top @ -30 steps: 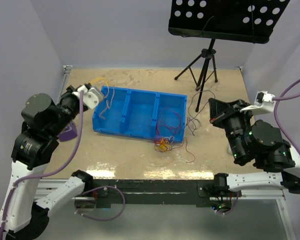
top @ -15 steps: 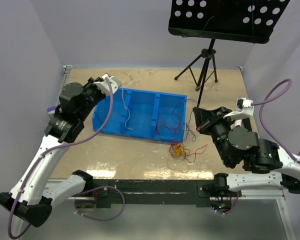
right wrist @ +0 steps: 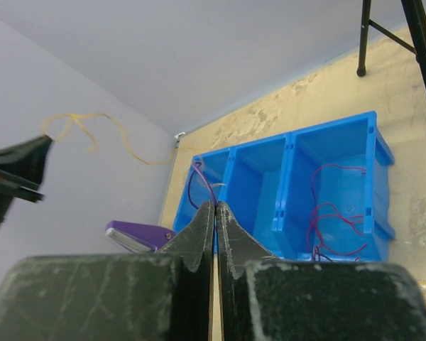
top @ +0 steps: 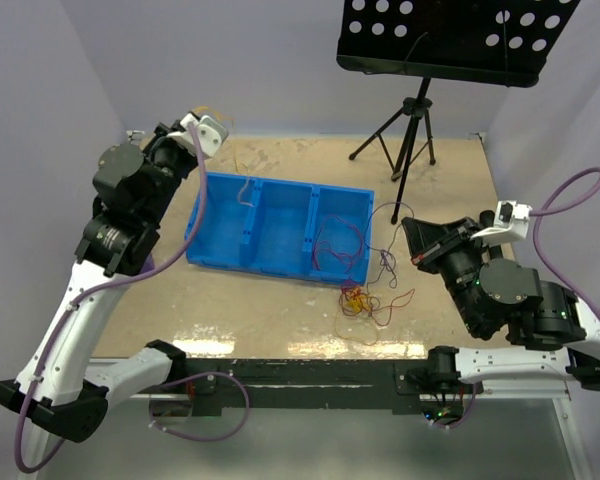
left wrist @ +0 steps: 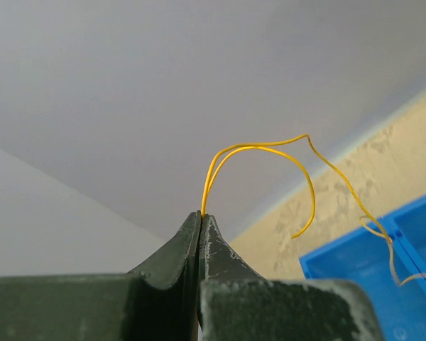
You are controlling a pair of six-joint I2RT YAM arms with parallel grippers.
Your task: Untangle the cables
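My left gripper [top: 214, 122] is raised over the table's back left corner. In the left wrist view it [left wrist: 201, 214] is shut on a thin orange-yellow cable [left wrist: 259, 148] that loops up and trails down to the blue bin [left wrist: 383, 266]. My right gripper [top: 410, 232] is right of the bin. In the right wrist view it [right wrist: 214, 205] is shut on a purple cable [right wrist: 199, 180]. A small tangle of red, yellow and purple cables [top: 358, 298] lies on the table in front of the bin's right end. Red cables [top: 335, 240] lie in the right compartment.
The blue bin [top: 252, 262] with three compartments sits mid-table. A black music stand on a tripod [top: 408, 128] stands at the back right. A purple object [right wrist: 138, 236] lies left of the bin. The left gripper [right wrist: 18, 165] also shows in the right wrist view.
My left gripper has gone up and back to the left with the orange-yellow cable. The tangle was dragged right, out in front of the bin. My right gripper has shifted a little.
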